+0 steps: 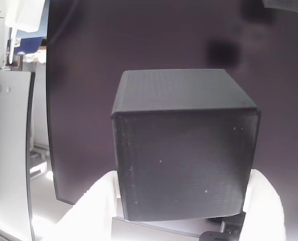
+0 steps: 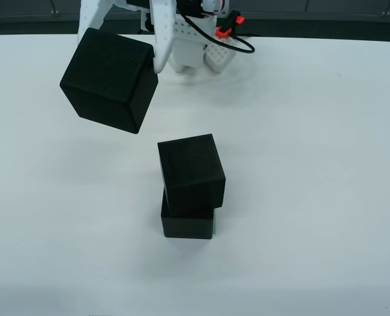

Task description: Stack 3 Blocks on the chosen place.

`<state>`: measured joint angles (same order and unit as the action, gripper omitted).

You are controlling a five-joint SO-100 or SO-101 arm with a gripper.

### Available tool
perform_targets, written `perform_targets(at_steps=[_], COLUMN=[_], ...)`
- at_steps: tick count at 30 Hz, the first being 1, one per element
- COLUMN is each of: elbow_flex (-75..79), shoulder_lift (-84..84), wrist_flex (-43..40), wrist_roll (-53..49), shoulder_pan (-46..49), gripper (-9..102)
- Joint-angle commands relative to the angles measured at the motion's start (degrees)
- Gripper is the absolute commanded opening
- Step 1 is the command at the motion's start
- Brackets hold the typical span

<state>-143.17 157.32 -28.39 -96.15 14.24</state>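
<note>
View from above, L to R: gripper [image 2: 119,49] pinches a tilted block [image 2: 109,80] up in the air, upper left, well clear of the stack. Open white table [image 2: 313,164] all round. Centre: top block [image 2: 191,172] sits skewed on bottom block [image 2: 187,224], green patch [image 2: 214,227] peeking at its right edge.

Two stacked blocks [image 2: 189,191], third [image 2: 109,80] aloft

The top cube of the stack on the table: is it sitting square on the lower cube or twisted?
Twisted. From above, the top cube is rotated and offset against the lower cube, so their edges do not line up.
</note>
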Motion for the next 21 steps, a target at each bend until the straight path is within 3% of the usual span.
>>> perform_targets(at_steps=[1, 8, 21], elbow_flex=[-5.19, -13.54, -18.63], shoulder_lift=[1.49, 1.58, -1.49], wrist_flex=[8.53, 18.28, 27.95], wrist_roll=[0.26, 0.53, 2.2], shoulder_pan=[-1.14, -4.04, -9.4], gripper=[22, 22, 22])
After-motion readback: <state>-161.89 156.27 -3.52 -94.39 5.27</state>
